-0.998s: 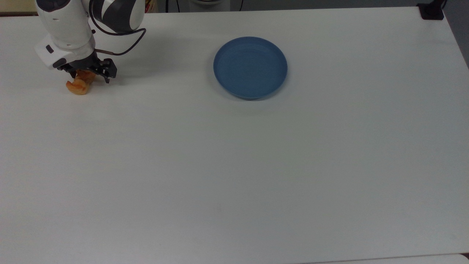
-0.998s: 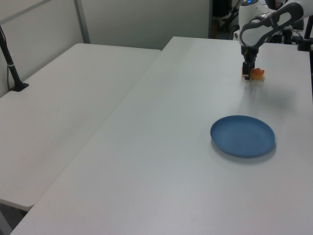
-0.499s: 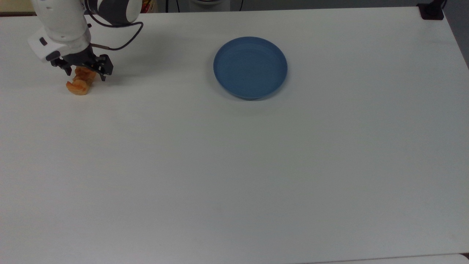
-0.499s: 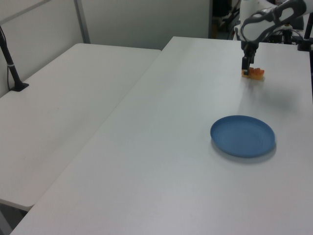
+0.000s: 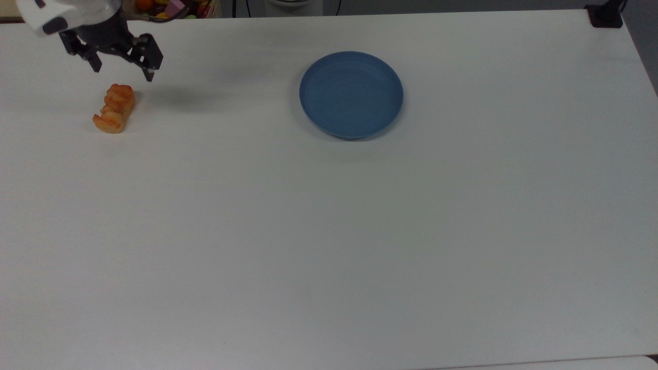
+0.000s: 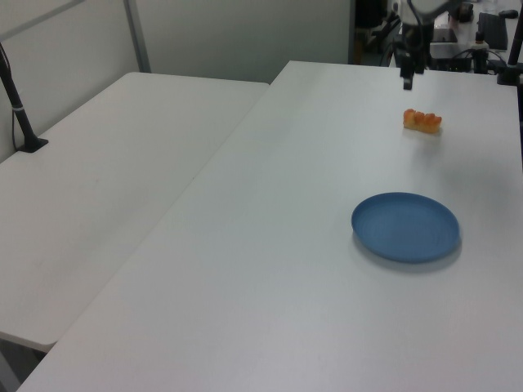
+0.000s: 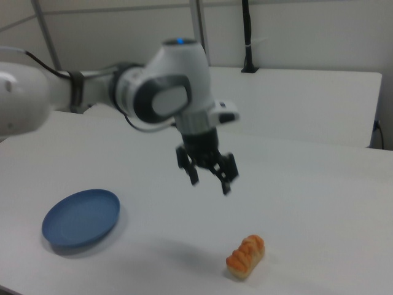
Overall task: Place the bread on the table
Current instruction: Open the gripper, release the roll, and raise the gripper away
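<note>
A round blue plate (image 5: 351, 94) is seen lying flat on the white table (image 5: 329, 231), and nothing is held in it — its inside is bare blue. In the top view it sits toward 12 o'clock of the tabletop, a little right of centre.

The bread (image 5: 114, 109) is found on the table itself, well apart from the plate, at about 9 o'clock from it in the top view. It lies on its paler base with the ridged orange top upward.

The gripper (image 5: 123, 69) is held in the air above the table, at roughly 12 o'clock from the bread in the top view, and is not touching it. Its two dark fingers are spread apart with nothing between them.

In the right view the gap between gripper (image 7: 209, 179) and bread (image 7: 246, 255) is made plain — the bread lies at about 5 o'clock below the raised fingers, and the white arm (image 7: 92, 92) is seen reaching in from the right view's left. In the left view a second white table (image 6: 106, 188) is seen set against the first, with the bread (image 6: 422, 121) at 12 o'clock from the plate (image 6: 405, 227).
</note>
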You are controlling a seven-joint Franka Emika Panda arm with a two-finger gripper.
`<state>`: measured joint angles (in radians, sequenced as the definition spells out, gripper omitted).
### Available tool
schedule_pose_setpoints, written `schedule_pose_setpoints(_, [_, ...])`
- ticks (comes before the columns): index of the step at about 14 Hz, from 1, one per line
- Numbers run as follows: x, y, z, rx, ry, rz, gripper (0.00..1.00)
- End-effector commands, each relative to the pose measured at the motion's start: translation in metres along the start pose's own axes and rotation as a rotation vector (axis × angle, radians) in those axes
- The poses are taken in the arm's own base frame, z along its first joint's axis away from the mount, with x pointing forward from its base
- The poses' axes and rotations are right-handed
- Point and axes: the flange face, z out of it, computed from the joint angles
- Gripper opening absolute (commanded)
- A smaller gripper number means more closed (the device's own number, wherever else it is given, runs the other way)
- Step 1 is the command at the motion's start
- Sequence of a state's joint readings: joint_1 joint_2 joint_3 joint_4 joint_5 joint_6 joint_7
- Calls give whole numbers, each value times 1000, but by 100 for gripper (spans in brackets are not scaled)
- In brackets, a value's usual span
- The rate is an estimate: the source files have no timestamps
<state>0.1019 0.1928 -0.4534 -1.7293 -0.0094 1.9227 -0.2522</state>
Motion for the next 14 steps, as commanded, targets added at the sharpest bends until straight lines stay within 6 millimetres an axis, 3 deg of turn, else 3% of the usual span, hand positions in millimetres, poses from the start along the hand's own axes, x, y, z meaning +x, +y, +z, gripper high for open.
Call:
schedule_pose_setpoints(1, [-1, -48, -70, 46, 9, 55, 100])
schedule_pose_setpoints(4, [-6, -87, -99, 66, -13, 30, 100])
schedule_pose_setpoints(6, [-14, -98, -114, 77, 0, 6, 100])
schedule_pose_setpoints(10, [-33, -101, -148, 95, 56, -6, 100])
schedule_pose_setpoints(14, [-45, -108, -157, 128, 28, -27, 100])
